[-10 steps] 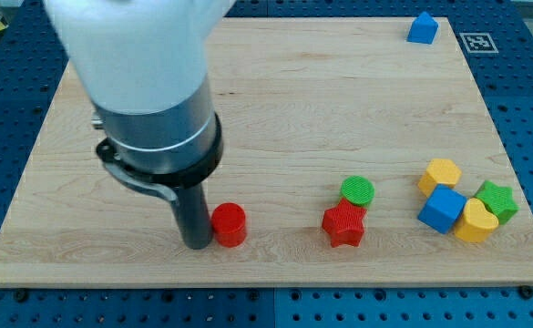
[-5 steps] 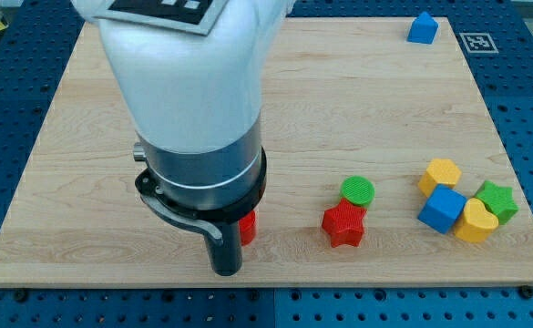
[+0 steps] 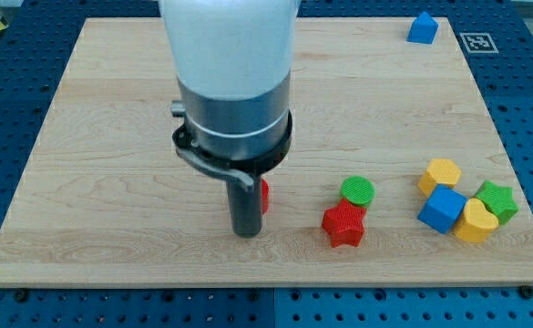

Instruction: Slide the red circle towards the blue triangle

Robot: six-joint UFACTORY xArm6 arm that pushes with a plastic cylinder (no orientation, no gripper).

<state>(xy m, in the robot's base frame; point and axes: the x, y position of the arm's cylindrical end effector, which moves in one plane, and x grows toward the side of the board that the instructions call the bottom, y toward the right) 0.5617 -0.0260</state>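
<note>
The tool is a plain dark rod with nothing to open or grip; my tip rests on the desk, pressed against the red circle, which is mostly hidden behind it. The blue triangle sits well apart at the view's top right. An off-centre push could let the round block roll aside toward the red star.

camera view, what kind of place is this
Probably a robotics lab bench: a wooden board on a blue perforated table, a fiducial marker, small coloured blocks, and my tip.
</note>
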